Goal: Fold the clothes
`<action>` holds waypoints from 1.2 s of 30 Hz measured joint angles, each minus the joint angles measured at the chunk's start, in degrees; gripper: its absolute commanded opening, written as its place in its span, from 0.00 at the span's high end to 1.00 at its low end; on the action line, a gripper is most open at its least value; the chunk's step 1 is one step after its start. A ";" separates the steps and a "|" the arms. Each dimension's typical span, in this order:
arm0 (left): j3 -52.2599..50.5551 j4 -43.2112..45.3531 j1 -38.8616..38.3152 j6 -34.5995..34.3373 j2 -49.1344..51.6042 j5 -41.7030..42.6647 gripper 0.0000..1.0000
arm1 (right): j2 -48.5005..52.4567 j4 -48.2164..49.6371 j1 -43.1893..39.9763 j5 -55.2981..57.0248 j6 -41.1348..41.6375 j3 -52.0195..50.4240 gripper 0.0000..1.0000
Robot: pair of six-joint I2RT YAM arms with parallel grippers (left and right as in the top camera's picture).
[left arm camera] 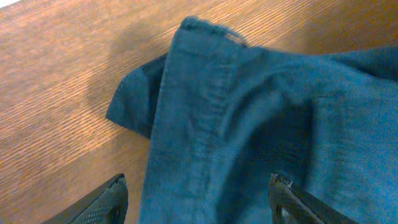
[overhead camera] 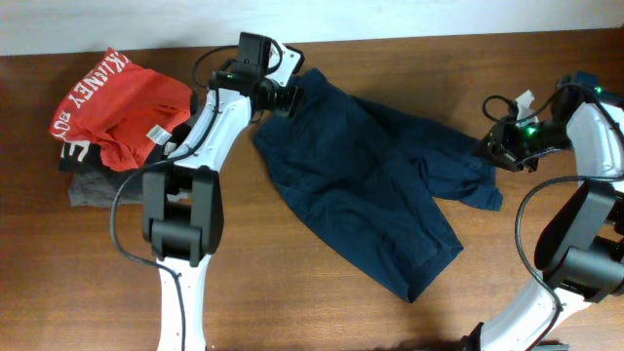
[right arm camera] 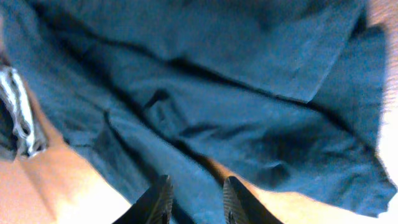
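The table (overhead camera: 322, 292) is brown wood with a fine straight grain, bare over most of its near half. A pale wall (overhead camera: 390, 15) runs as a strip behind its far edge.

The clothes (overhead camera: 361, 185), one dark navy garment, lie loosely spread and creased across the middle of the table. They run on a slant from near the far edge down toward the near right. One stitched hem corner rests flat on the wood by the far edge.

The left gripper (left arm camera: 199, 190) hovers over that far corner, its jaws wide apart with nothing between them. The right gripper (overhead camera: 495, 148) is at the garment's rumpled right end, toward the right edge. Its jaws stand a little apart over the cloth and clamp nothing.

At the far left corner a red garment (overhead camera: 122, 102) with white lettering lies on a grey folded garment (overhead camera: 97, 187), apart from the navy cloth.
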 measured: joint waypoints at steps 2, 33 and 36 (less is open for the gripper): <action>-0.02 2.47 0.04 0.24 1.62 -0.46 0.28 | -0.02 -1.62 0.00 -0.90 -1.01 0.00 0.68; 2.60 -2.03 3.32 0.63 3.78 3.98 0.19 | -0.02 -2.36 0.00 -2.51 -2.60 0.00 0.68; 2.89 -2.21 4.55 0.61 4.59 6.38 0.19 | -0.04 -2.36 0.00 -2.51 -2.60 0.00 0.68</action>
